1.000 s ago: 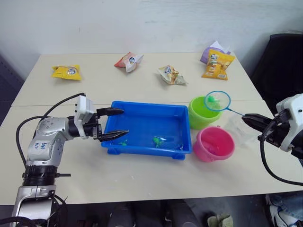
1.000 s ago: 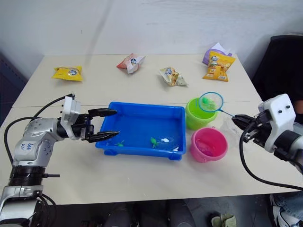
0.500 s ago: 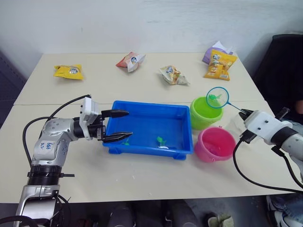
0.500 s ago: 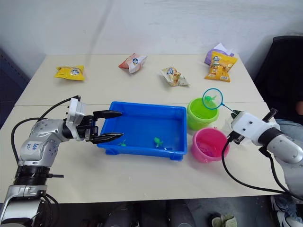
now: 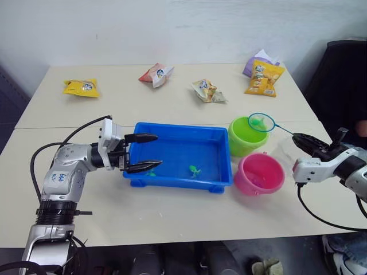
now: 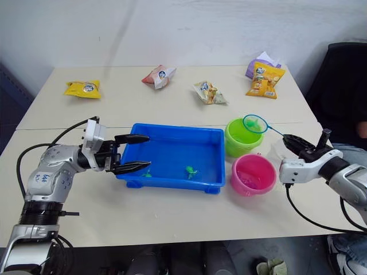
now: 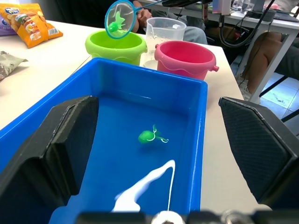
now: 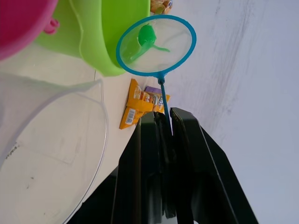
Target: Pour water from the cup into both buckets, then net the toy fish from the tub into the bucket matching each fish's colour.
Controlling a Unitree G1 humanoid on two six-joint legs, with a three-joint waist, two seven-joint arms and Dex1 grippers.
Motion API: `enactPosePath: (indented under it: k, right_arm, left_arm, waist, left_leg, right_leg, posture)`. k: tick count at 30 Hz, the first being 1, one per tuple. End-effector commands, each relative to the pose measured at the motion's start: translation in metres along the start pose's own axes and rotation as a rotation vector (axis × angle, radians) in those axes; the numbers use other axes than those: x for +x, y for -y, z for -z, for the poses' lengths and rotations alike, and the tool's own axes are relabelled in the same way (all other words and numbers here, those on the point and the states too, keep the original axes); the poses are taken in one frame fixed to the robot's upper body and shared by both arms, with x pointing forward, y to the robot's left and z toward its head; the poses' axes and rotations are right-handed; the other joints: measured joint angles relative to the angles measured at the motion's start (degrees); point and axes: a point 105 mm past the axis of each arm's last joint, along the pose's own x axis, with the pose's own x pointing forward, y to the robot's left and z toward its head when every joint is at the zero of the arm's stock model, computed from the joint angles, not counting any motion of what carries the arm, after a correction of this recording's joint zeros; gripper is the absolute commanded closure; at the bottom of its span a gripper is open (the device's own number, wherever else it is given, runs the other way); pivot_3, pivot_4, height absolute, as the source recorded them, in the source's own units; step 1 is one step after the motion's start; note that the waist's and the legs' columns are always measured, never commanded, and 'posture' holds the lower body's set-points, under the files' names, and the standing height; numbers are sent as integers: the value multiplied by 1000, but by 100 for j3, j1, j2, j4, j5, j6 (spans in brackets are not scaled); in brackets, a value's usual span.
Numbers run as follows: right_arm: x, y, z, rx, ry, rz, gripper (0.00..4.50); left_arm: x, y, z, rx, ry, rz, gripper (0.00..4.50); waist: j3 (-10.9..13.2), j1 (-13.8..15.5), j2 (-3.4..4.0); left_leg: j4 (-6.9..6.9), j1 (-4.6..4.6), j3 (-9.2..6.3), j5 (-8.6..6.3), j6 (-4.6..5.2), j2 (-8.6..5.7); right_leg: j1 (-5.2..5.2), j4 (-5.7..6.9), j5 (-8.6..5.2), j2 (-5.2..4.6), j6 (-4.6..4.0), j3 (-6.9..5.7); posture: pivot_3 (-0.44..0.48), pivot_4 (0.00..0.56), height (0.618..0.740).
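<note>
The blue tub (image 5: 179,128) holds water and a green toy fish (image 5: 195,170); a second green fish (image 5: 152,172) lies by its left wall. My left gripper (image 5: 158,150) is open, its fingers reaching over the tub's left end. My right gripper (image 5: 298,138) is shut on the net's thin handle. The net (image 5: 262,122) hovers over the far right rim of the green bucket (image 5: 242,140) with a green fish (image 8: 145,37) in its mesh. The pink bucket (image 5: 261,173) stands in front of the green one. The clear cup (image 5: 285,152) sits between the buckets and my right gripper.
Snack packets lie along the far side of the table: a yellow one (image 5: 81,87), a red one (image 5: 155,74), a pale one (image 5: 207,91) and an orange one (image 5: 262,77). A dark chair (image 5: 338,80) stands at the right, by the table edge.
My right wrist has turned and the net's hoop has tipped flatter and slightly lower over the green bucket. The left gripper has stayed at the tub.
</note>
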Motion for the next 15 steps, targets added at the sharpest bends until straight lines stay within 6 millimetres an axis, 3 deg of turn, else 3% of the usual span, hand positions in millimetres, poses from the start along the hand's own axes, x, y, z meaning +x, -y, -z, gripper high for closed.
enactPosePath:
  k: [1,6,9,13,15]
  right_arm:
    - [-5,12,9,-69,-20,33,4500]
    - [-3,24,4,-117,-5,95,4500]
    - [-1,18,6,-120,-12,56,4500]
    - [-2,30,14,-86,-43,113,4500]
    - [1,33,1,-74,12,130,4500]
  left_arm:
    - [3,2,-6,35,13,16,72]
    - [3,2,-5,36,16,21,72]
    - [4,2,-5,35,18,24,72]
    - [5,2,-5,36,22,26,72]
    - [6,3,-3,31,24,29,72]
  waist:
    - [0,-5,0]
    - [0,-7,0]
    - [0,-10,0]
    - [0,-9,0]
    - [0,-13,0]
  left_leg:
    - [0,1,0,0,0,0]
    - [1,2,0,2,-3,0]
    - [1,3,0,2,-4,1]
    - [3,2,0,2,-4,0]
    - [4,3,0,2,-4,1]
  right_leg:
    - [0,1,0,0,0,0]
    - [0,3,0,1,0,1]
    - [0,5,0,2,-1,1]
    - [1,6,0,1,0,1]
    - [1,7,0,2,0,1]
  posture:
    - [0,150,739]
    - [0,150,739]
    - [0,150,739]
    - [0,150,739]
    - [0,150,739]
